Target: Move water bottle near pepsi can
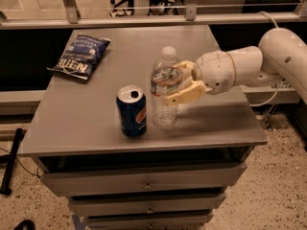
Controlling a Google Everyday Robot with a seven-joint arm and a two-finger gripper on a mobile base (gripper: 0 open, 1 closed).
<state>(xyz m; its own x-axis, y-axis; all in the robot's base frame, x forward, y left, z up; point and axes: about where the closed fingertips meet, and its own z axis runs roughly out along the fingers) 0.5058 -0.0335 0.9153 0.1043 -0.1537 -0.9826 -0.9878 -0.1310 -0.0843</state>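
The gripper (173, 83), reaching in from 3 o'clock on its white arm (240, 67), is opening around the water bottle (161, 86), one finger across the label band and the other lower on the ribbed body. The bottle is upright with its base down at the grey cabinet top (211, 123), though whether it rests there cannot be told. Just beside it at 8 o'clock, a narrow gap apart, stands the pepsi can (132, 112); well off at 10 o'clock from the can, a blue chip bag (80, 56) lies flat near the far-left corner, and drawers (144, 183) front the cabinet below.
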